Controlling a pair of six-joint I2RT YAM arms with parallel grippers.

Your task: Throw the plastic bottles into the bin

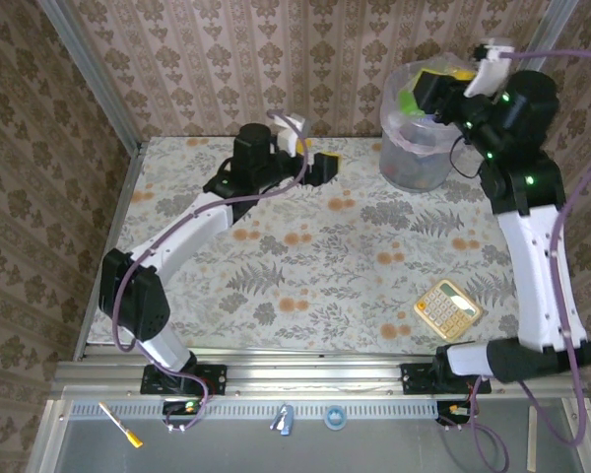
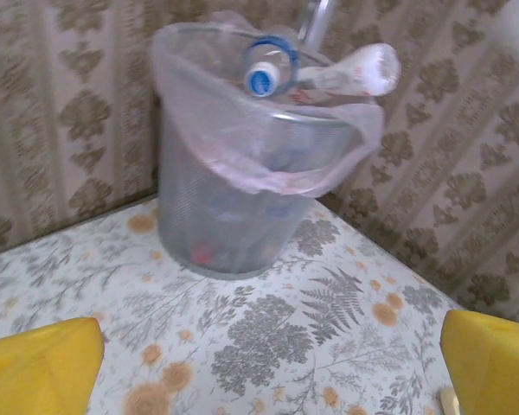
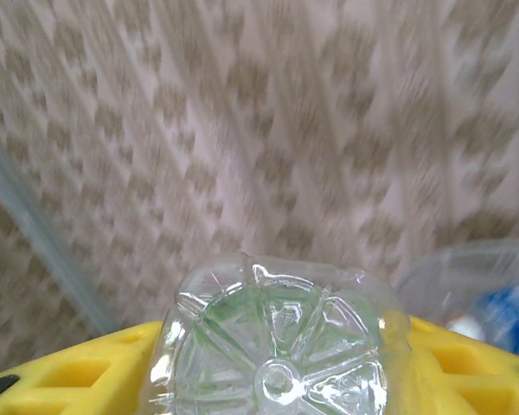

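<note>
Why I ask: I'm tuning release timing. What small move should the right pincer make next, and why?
Probably open the right pincer and let go. Its yellow fingers grip a clear, green-tinted bottle, and from above it appears to hang over the mouth of the bin, so the bottle should drop inside.

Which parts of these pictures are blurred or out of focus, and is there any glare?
Right wrist: the wallpaper is smeared, while the bottle between the right gripper's fingers is sharper, with small highlights. Left wrist: the bin is slightly soft and the left gripper's fingers are out of focus. Top external: sharp, evenly lit, without strong glare.
</note>
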